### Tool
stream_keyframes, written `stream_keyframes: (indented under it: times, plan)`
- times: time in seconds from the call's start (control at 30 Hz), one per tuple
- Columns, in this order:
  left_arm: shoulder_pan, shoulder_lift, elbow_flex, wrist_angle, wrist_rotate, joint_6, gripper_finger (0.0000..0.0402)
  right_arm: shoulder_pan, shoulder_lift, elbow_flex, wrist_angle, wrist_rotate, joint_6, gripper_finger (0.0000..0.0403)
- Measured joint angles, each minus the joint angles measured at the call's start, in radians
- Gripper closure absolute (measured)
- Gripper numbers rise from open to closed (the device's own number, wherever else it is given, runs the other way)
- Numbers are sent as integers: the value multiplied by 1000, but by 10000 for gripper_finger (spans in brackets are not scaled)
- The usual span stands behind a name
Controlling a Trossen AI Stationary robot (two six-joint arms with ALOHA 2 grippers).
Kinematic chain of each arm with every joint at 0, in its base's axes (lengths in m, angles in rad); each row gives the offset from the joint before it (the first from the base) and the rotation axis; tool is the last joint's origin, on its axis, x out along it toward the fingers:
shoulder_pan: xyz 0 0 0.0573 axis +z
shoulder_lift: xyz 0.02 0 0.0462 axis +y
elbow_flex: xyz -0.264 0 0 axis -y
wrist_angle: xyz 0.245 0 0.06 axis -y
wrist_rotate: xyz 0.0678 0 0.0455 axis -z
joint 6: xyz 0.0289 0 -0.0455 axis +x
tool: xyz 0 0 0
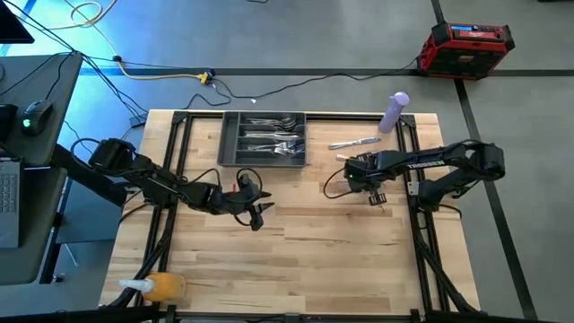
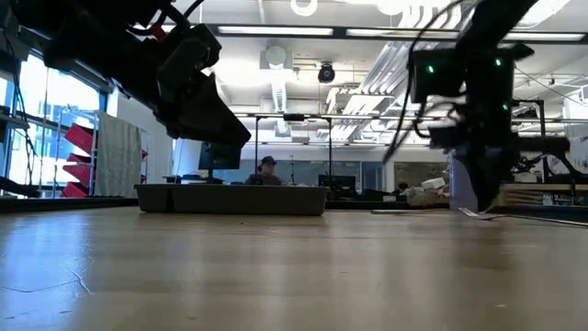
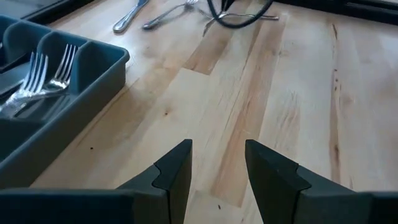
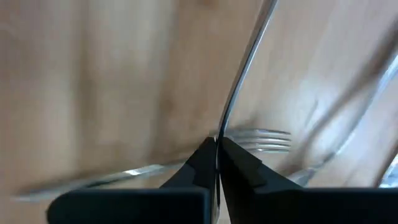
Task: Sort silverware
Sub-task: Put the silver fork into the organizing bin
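Observation:
The silverware lies in two places. Several forks (image 3: pixel 43 78) rest in the dark grey tray (image 1: pixel 265 139) at the table's far middle, and a few loose pieces (image 1: pixel 354 142) lie flat on the wood to the tray's right. My right gripper (image 4: pixel 217 149) points down over these loose pieces and is shut on one slim silver piece (image 4: pixel 245 68). Below it a fork (image 4: pixel 264 140) lies on the table. My left gripper (image 3: pixel 217 168) stands open over bare wood, near the tray's near right corner, with nothing between its fingers. My right gripper pinches a slim silver shaft (image 4: pixel 219 134) between its two fingertips, coming from above and pointing down. The shaft runs on past the fingertips, over the wood. Which kind of piece it is, and whether it is lifted clear of the table, I cannot tell.
A purple bottle (image 1: pixel 395 112) stands at the far right, close to the loose pieces. An orange-and-white bottle (image 1: pixel 157 287) lies at the near left corner. Bare wood (image 1: pixel 314 251) spreads over the table's near half. A black cable loop (image 3: pixel 239 15) hangs by the loose pieces.

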Motion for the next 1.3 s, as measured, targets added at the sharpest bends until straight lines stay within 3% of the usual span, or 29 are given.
stream_keyframes:
  times: [0.2,0.33,0.53,0.73,0.93,1.13,1.3]
  plan:
    - [0,12,1,89,86,180,274,27,20,118,87,-319,121,402]
    - [-3,81,6,196,207,380,268,46,83,109,299,-643,184,403]
    - [-7,227,112,248,257,554,217,117,277,103,528,-872,266,403]
    - [-9,390,249,220,318,672,167,153,467,157,590,-968,289,403]
    - [-6,515,362,135,344,729,155,156,525,215,598,-990,261,403]
    - [-7,564,437,30,347,670,172,155,528,246,592,-990,264,403]
    - [-7,565,466,4,344,602,220,155,528,246,614,-963,323,403]
